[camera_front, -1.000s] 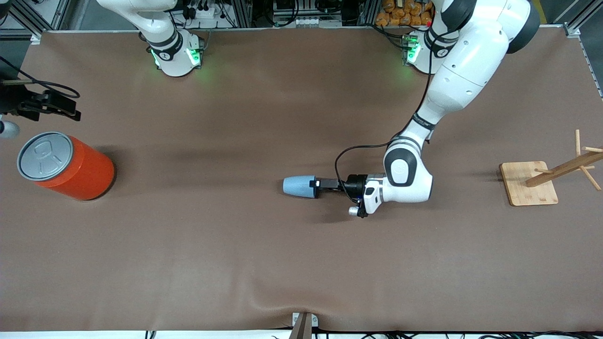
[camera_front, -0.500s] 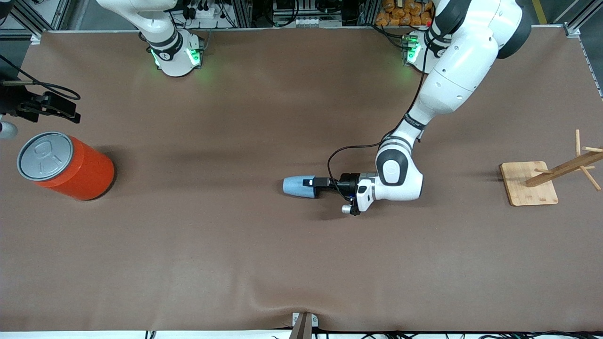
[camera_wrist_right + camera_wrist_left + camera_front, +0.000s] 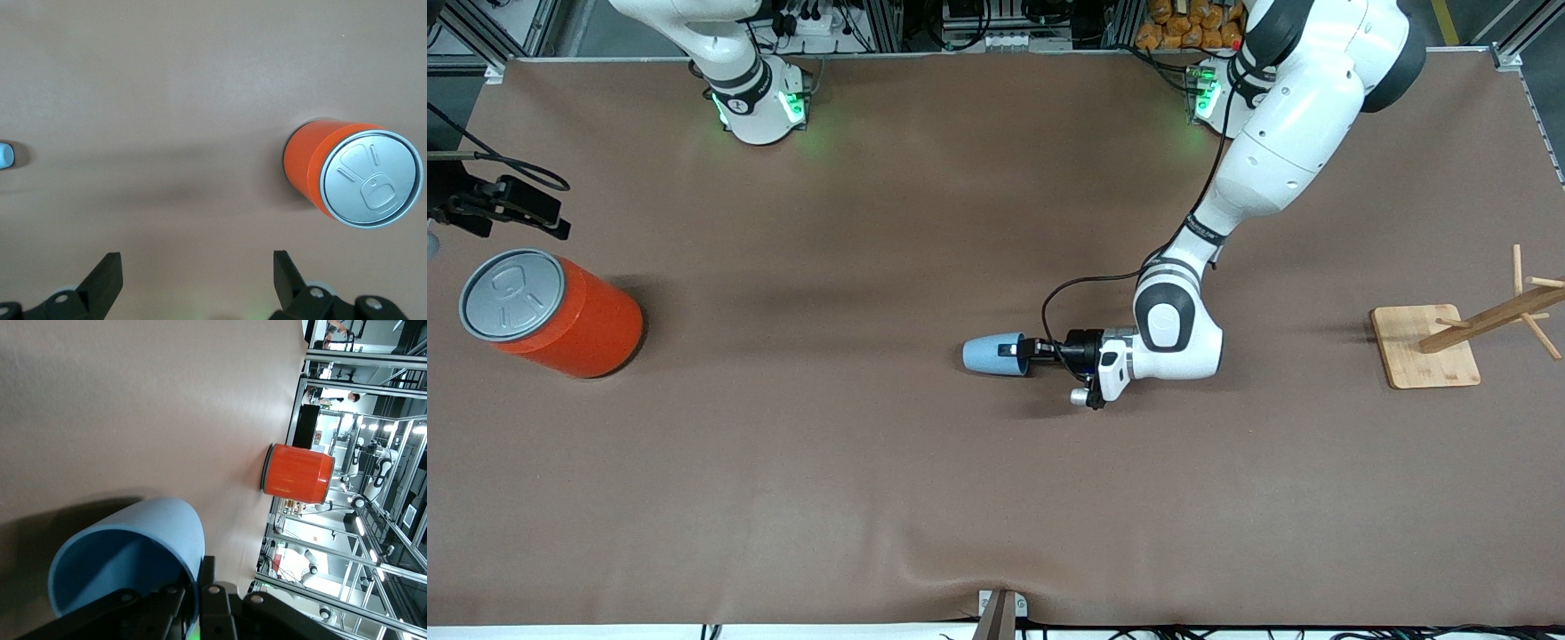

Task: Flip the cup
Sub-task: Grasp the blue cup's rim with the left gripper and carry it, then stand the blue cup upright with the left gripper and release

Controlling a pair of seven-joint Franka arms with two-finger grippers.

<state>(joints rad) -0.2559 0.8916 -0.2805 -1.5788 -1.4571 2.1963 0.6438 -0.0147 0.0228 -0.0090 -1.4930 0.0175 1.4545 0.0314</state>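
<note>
The small light-blue cup (image 3: 989, 356) lies on its side at the middle of the table, its mouth toward the left arm's end. My left gripper (image 3: 1024, 349) is low over the table and shut on the cup's rim, one finger inside the mouth and one outside. The left wrist view shows the cup's darker blue inside (image 3: 113, 567) with the wall pinched between the black fingers (image 3: 215, 600). My right gripper (image 3: 503, 206) hangs at the right arm's end of the table, over the cloth beside the orange can, open and empty (image 3: 198, 270).
A large orange can (image 3: 560, 316) with a grey lid stands upright at the right arm's end; it also shows in the left wrist view (image 3: 297, 473) and the right wrist view (image 3: 350, 177). A wooden rack (image 3: 1427, 347) stands at the left arm's end.
My left gripper slid toward the cup and over its rim, then closed on it. The cup now looks slightly tilted. My right gripper drifted a little toward the can.
</note>
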